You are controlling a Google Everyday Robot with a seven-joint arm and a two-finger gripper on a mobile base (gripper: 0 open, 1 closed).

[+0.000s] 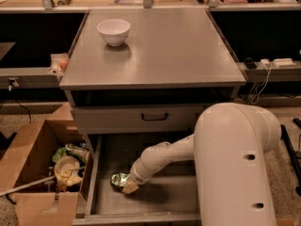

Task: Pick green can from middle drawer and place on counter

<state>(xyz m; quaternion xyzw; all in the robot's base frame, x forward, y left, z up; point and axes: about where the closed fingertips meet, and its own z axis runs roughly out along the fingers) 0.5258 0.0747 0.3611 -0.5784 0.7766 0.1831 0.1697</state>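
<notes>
Inside middle drawer [171,197]: green can [117,179] w/ end effector [129,187]; grip unclear | counter [169,51]: bowl [113,31]

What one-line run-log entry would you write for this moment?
stage: pick | hand: down in open drawer, at green can | green can: in drawer, not yet on counter | counter: holds white bowl

Shiny metal green can [117,179] by smooth pincer [128,187] in matte grey drawer [181,197].

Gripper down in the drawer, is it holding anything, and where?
Cannot tell: the gripper sits against the small shiny green metal can in the open grey drawer, grasp hidden.
</notes>
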